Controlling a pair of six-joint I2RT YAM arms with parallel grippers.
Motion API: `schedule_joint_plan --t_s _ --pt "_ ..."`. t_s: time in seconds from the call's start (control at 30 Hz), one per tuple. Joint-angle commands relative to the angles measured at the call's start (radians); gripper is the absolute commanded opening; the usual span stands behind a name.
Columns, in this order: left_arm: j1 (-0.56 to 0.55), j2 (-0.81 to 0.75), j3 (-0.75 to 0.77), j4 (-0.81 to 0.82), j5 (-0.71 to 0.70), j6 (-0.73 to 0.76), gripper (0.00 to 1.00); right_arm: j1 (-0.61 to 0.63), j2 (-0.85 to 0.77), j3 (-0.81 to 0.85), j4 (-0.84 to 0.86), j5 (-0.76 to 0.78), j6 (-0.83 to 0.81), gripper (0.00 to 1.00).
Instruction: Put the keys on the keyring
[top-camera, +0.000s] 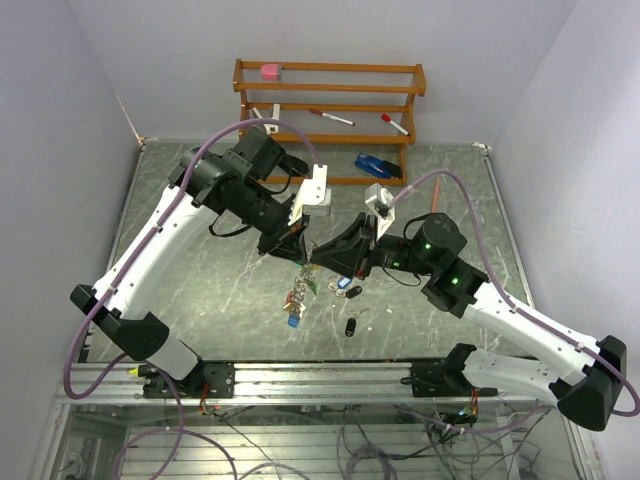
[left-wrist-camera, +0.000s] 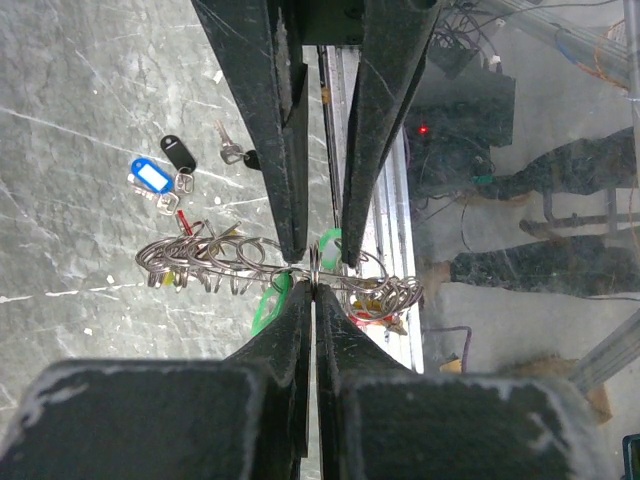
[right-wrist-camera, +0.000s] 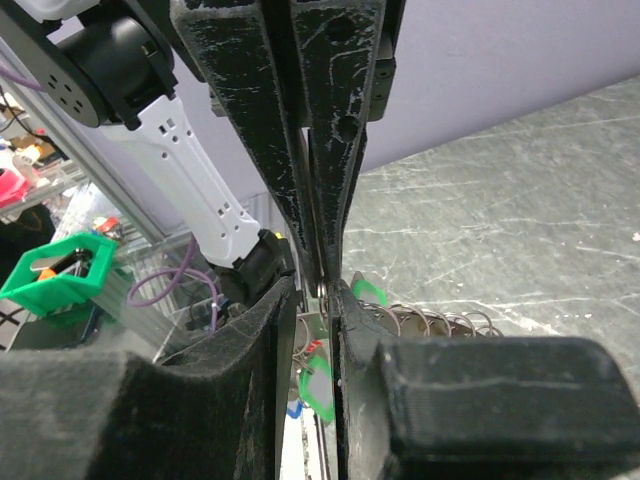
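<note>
The keyring (left-wrist-camera: 200, 262) is a thin silvery wire loop hanging above the table, with coloured tagged keys (top-camera: 298, 290) dangling under it. My left gripper (left-wrist-camera: 315, 282) is shut on its wire. Facing it tip to tip, my right gripper (right-wrist-camera: 318, 295) straddles the same wire with its jaws narrowly apart, and a green-tagged key (right-wrist-camera: 320, 390) hangs beside them. Its fingers (left-wrist-camera: 275, 120) reach in from the top of the left wrist view. Loose keys lie on the table: a blue-tagged one (left-wrist-camera: 152, 175), a black one (left-wrist-camera: 178, 150) and another black one (top-camera: 351, 326).
A wooden rack (top-camera: 330, 80) at the back holds a pink block (top-camera: 271, 71) and red-capped pens (top-camera: 330, 117). A blue object (top-camera: 377, 165) lies at its foot. An aluminium rail (top-camera: 300, 378) runs along the near table edge.
</note>
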Motion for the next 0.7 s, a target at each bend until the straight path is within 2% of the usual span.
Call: schedule_joint_plan --t_s 0.0,0.5,0.67 --pt "-0.008 -0.007 0.038 0.002 0.033 -0.004 0.07 0.013 -0.005 -0.006 0.040 -0.014 0.009 0.20" --pt "-0.008 -0.013 0.047 0.002 0.055 -0.012 0.07 0.023 0.033 -0.013 0.093 -0.019 0.011 0.18" --pt "-0.007 -0.017 0.044 0.002 0.051 -0.011 0.07 0.025 0.041 -0.014 0.105 -0.027 0.018 0.05"
